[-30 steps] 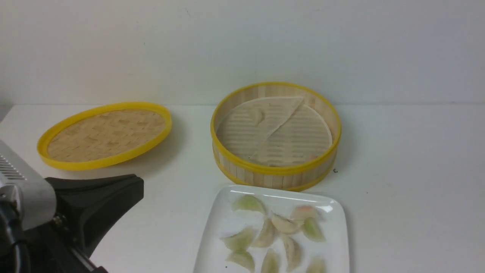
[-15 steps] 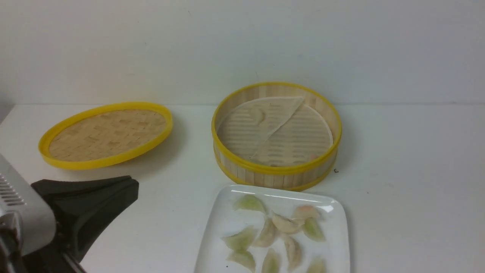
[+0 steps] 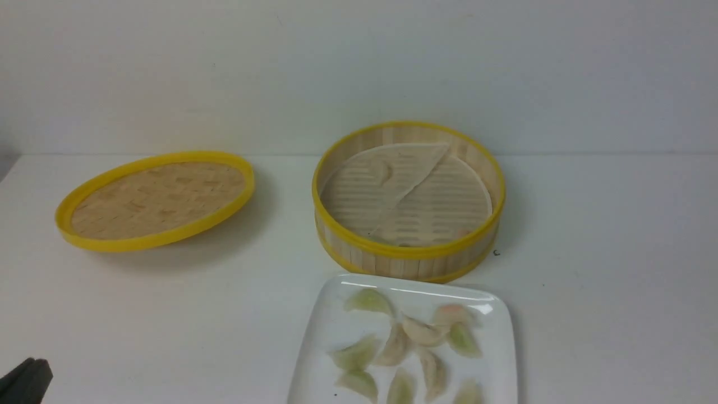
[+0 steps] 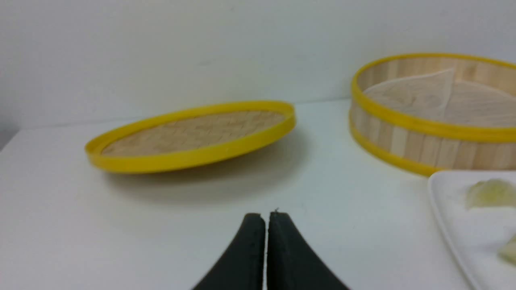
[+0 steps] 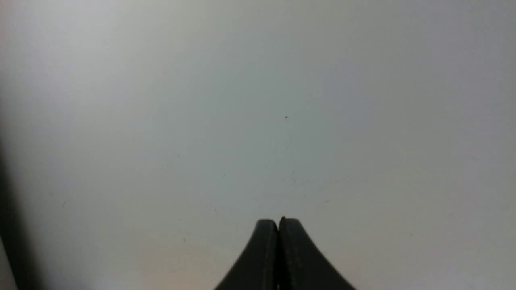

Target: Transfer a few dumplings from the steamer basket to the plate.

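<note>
Dumplings (image 3: pixel 406 348) sit on the plate (image 3: pixel 499 359), just near-side of the steamer basket (image 3: pixel 408 255) on the counter (image 3: pixel 589 292). Left claw (image 4: pixel 266 219) pressed together, empty; right claw (image 5: pixel 278 223) likewise (front view doesn't show it). Looks finished: park both low and clear, don't nudge the plate.

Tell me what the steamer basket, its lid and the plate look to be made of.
The steamer basket: pale upright strips, likely bamboo, matte, with smooth yellow rims that look like plastic. A thin pale sheet, probably paper, lines its slatted floor. The lid: woven tan strips, likely bamboo, inside the same yellow rim. The plate: glossy white with bright highlights, ceramic or hard plastic; the look leaves that open.
</note>
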`<state>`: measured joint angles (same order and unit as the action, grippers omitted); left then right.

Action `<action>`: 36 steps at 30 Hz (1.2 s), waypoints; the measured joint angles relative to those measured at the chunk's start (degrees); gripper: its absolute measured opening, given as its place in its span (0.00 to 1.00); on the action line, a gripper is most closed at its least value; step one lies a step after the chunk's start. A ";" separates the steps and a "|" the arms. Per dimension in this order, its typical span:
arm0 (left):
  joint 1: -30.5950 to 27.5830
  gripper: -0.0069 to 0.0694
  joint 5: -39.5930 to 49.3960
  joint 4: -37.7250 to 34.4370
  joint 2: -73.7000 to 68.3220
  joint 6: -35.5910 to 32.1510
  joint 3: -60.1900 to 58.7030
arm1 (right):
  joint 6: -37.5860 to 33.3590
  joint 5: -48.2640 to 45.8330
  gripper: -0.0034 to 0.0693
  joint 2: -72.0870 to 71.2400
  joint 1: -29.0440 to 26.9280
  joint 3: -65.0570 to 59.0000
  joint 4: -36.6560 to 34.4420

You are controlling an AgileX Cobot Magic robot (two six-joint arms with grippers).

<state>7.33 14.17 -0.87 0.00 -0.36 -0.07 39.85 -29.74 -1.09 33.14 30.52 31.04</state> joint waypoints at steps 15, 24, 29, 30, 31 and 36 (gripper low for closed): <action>-0.78 0.08 7.20 -0.36 0.64 -0.41 -1.58 | 0.00 -0.30 0.03 0.00 0.00 0.00 0.05; -0.78 0.08 7.20 -0.36 0.64 -0.41 -1.58 | 0.00 -0.55 0.03 0.00 0.00 0.00 0.05; -0.78 0.08 7.20 -0.36 0.64 -0.41 -1.58 | 0.00 -0.55 0.03 0.00 0.00 0.00 0.05; -0.78 0.08 7.20 -0.36 0.64 -0.41 -1.58 | 0.00 -0.55 0.03 0.00 0.00 0.00 0.05; -0.78 0.08 7.20 -0.36 0.64 -0.41 -1.58 | 0.00 -0.55 0.03 0.00 0.00 0.00 0.05; -0.78 0.08 7.21 -0.42 0.64 -0.42 -1.58 | -4.77 -0.42 0.03 0.00 0.00 0.00 -4.78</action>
<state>6.55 21.39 -1.29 0.64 -0.78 -1.65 35.08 -30.15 -1.09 33.14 30.52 26.26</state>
